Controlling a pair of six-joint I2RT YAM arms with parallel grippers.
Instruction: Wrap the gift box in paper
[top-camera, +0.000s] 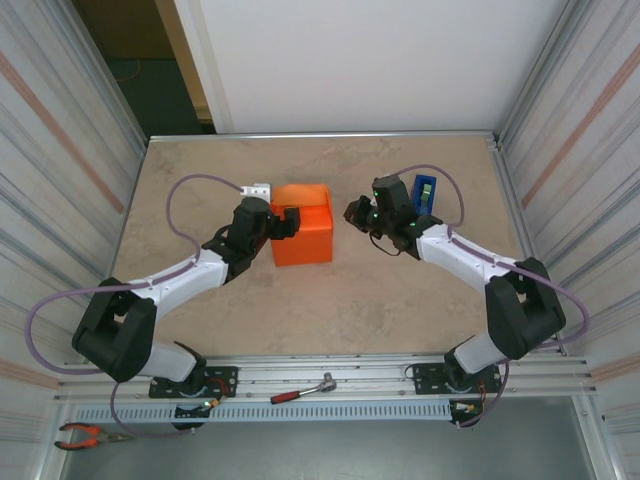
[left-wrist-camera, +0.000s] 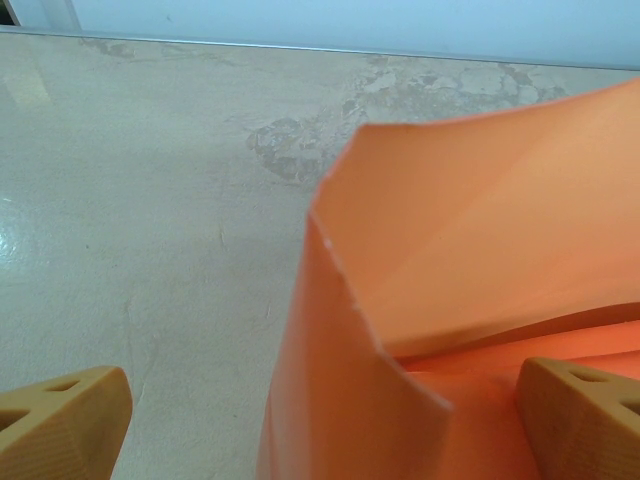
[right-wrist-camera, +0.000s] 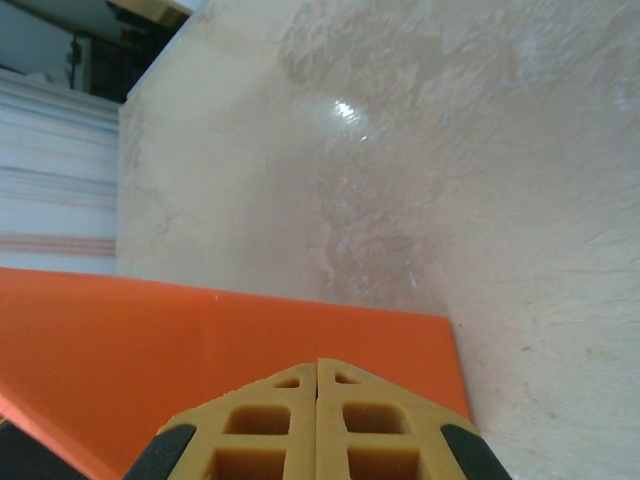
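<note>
Orange paper (top-camera: 302, 237) folded boxlike, left pincer (top-camera: 287, 222) open astride its edge, right pincer (right-wrist-camera: 318, 400) closed

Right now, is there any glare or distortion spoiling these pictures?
Right wrist view: a small white glare spot on the tabletop. Left wrist view: the paper is evenly lit, its edge sharp. Top view: soft even light, no hard shadows, side walls leaning outward.

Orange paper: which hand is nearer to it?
Left. The left hand is open at the paper's left side, straddling an upturned flap; the right hand is shut, just off the right side.
</note>
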